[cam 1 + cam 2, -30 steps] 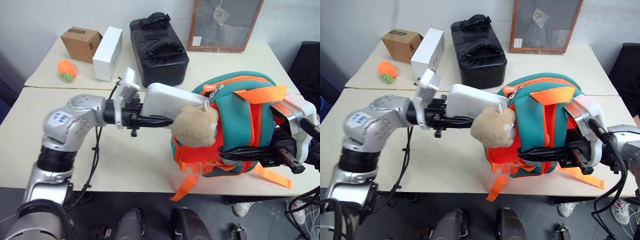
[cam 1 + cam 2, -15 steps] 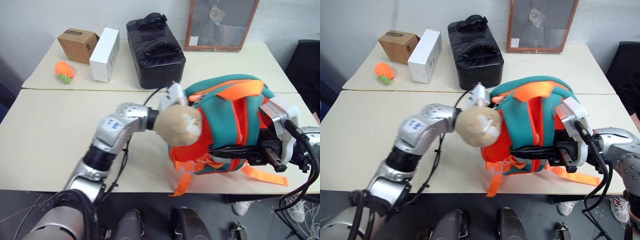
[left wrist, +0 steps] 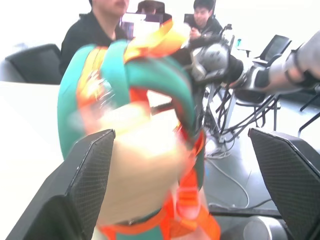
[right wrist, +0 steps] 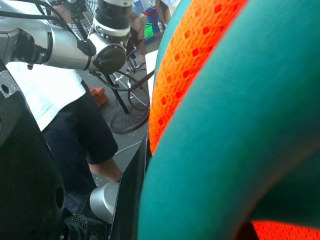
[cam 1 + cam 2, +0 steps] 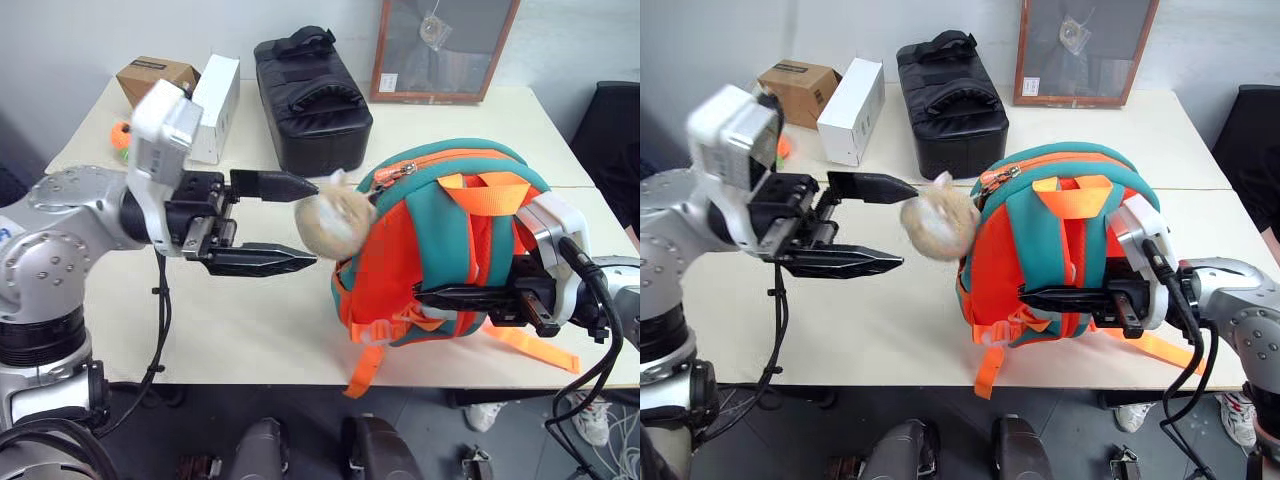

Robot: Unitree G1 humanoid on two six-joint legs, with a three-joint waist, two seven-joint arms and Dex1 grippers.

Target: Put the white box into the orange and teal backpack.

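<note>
We see the right gripper [image 5: 440, 296] at four o'clock, its fingers pinched on the backpack's [image 5: 440, 240] teal strap [image 5: 505, 275], holding it upright on the table [image 5: 250, 320]. At nine o'clock the left gripper [image 5: 290, 222] is spread wide and empty, its tips just beside the plush toy [image 5: 335, 218] on the backpack's front. We cannot see the white box; the backpack's top zip gapes slightly. Farther off, at twelve o'clock, sit a black bag [image 5: 310, 95], a white carton [image 5: 217, 93] and a brown box [image 5: 152, 78].
</note>
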